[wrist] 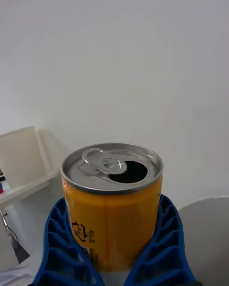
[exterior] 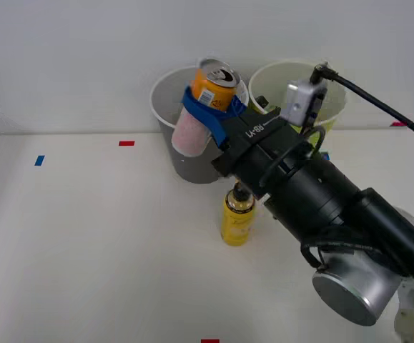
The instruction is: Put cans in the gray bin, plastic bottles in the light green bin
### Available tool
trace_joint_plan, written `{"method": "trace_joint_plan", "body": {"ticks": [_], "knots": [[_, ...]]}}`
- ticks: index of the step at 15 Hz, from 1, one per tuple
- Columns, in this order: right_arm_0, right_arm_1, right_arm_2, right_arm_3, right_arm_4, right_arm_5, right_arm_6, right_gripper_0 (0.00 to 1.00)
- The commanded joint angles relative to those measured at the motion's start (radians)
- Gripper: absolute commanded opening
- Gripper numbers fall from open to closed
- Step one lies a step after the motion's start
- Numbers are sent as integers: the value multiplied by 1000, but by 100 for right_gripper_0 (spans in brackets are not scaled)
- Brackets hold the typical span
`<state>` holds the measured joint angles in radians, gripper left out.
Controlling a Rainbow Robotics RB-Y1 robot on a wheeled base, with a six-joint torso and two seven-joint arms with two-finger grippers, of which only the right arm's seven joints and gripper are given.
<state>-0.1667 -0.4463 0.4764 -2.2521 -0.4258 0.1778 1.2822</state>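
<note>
Right gripper (exterior: pixel 208 107) pinching the orange can (exterior: pixel 214 86), blue fingers (wrist: pixel 64 248) pressed on both sides, can upright, open top with pull tab. Gripper holds it in front of the gray bin (exterior: pixel 165 96), not yet over the mouth, hard to tell exactly. Light green bin (exterior: pixel 335 107) just right of the gripper. Yellow bottle (exterior: pixel 237 218) upright on the table (exterior: pixel 85 250) below the wrist

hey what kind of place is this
Probably a lab test bench: a bare white table with colored tape marks, a plain wall, two sorting bins, and the right hand holding a can.
</note>
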Motion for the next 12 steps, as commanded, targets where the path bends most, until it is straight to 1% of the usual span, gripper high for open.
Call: {"method": "trace_joint_plan", "body": {"ticks": [1, 3, 8, 10, 12], "knots": [[-157, 48, -67, 29, -16, 207, -21, 0], [-240, 63, -62, 128, -25, 189, -64, 0], [-436, 115, -59, 394, -39, 151, -61, 0], [-516, 120, -41, 505, -39, 138, -58, 0], [-553, 124, -16, 588, -14, 86, -57, 0]]}}
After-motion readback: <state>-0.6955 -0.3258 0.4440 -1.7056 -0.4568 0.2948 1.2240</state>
